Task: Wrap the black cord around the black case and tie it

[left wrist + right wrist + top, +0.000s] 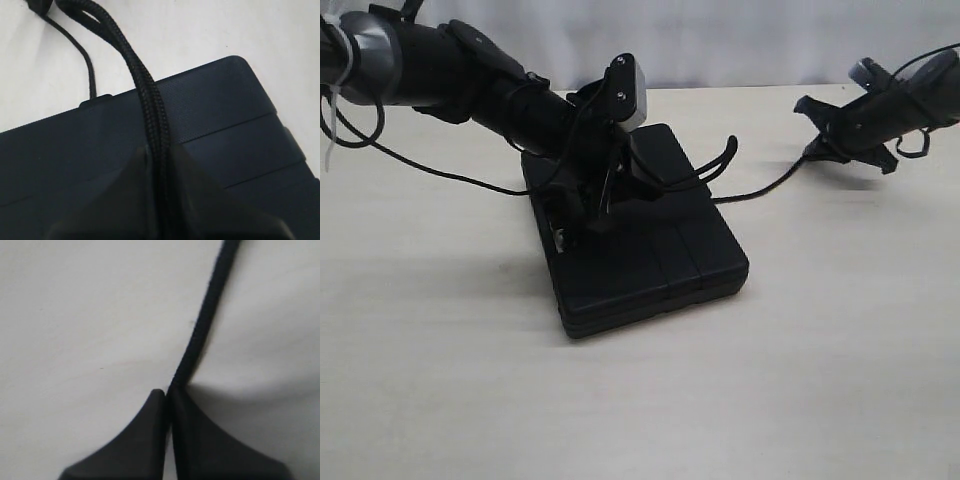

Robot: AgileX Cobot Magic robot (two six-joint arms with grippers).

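- Orientation: black case (650, 270) long axis runs 11-to-5 o'clock, exterior view
- left gripper (158, 152) pinches doubled black cord (145, 90) above case
- right gripper (168, 391) pinches cord at 2 o'clock

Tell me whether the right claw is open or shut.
Shut. The right claw has its tips pressed together, pinching the black cord between them.

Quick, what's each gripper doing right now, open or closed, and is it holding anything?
Left gripper: closed, holding the black cord over the black case.
Right gripper: closed, holding the black cord.
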